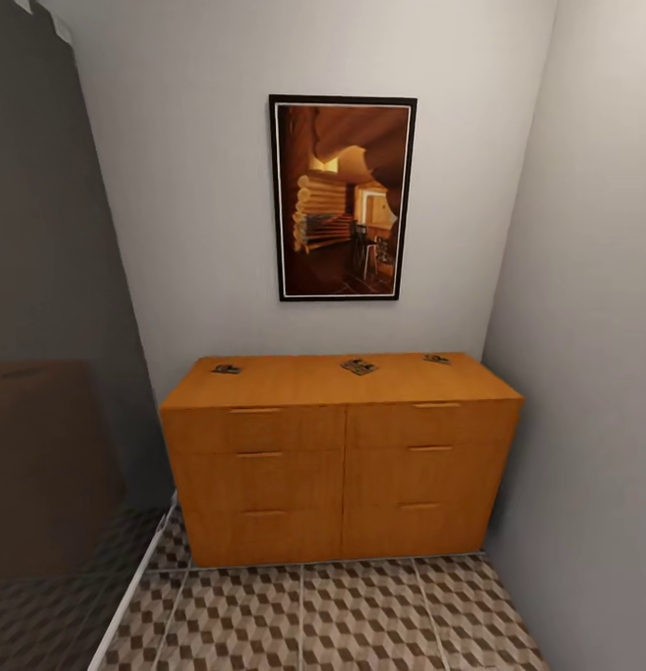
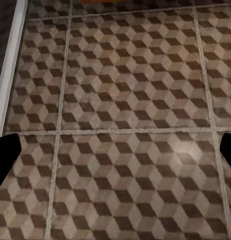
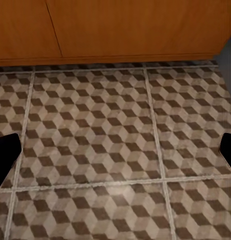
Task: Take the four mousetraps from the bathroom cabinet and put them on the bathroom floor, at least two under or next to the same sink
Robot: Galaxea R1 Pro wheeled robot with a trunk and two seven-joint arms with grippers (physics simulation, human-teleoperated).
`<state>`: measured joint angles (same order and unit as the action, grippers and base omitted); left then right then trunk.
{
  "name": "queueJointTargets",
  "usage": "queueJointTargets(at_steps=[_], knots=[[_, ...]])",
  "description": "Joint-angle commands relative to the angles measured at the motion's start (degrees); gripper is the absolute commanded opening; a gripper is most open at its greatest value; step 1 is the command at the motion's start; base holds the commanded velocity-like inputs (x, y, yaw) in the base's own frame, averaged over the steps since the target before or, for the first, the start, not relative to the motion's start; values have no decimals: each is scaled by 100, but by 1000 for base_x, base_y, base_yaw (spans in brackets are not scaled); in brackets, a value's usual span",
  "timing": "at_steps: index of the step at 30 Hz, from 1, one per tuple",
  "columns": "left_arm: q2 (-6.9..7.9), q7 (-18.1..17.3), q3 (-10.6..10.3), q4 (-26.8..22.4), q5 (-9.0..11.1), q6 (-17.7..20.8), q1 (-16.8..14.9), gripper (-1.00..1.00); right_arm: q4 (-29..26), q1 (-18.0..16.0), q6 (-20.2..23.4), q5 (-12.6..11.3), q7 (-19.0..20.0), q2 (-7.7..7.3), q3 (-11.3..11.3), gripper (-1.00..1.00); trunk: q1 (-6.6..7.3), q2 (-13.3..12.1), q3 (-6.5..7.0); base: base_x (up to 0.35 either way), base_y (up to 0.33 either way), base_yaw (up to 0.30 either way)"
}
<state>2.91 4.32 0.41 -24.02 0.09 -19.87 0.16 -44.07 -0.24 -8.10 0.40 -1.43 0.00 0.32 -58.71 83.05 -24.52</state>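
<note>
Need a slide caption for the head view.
Three mousetraps visible on the cabinet top, under a framed picture.

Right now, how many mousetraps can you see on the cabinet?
3: left mousetrap, middle mousetrap, right mousetrap, all on the cabinet top. A fourth may be hidden.

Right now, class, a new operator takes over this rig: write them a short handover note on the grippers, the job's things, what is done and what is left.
Left gripper: open, empty, over the bathroom floor.
Right gripper: open, empty, over the floor near the base of the cabinet.
Three mousetraps show on the cabinet top: one at the left, one in the middle, one at the right back. A fourth is not visible.
Done: the robot faces the cabinet; nothing moved yet.
Left: pick up all the traps and set them on the floor, two by the sink.
</note>
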Motion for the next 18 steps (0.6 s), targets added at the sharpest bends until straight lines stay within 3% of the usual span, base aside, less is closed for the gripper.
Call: queueJointTargets(at_steps=[1, 11, 18], knots=[[-1, 11, 3, -7, 0, -8, 2, 100, 3, -2, -16, 4, -15, 0, 4, 100, -2, 3, -5, 199, -248, 31], [-1, 8, 4, -6, -1, -8, 2, 100, 3, -2, -16, 10, -9, -20, 4, 100, -2, 3, -5, 195, -238, 75], [-1, 7, 3, -6, -1, -8, 2, 100, 3, -2, -16, 13, -6, -56, 1, 100, -2, 3, -5, 69, -65, 6]])
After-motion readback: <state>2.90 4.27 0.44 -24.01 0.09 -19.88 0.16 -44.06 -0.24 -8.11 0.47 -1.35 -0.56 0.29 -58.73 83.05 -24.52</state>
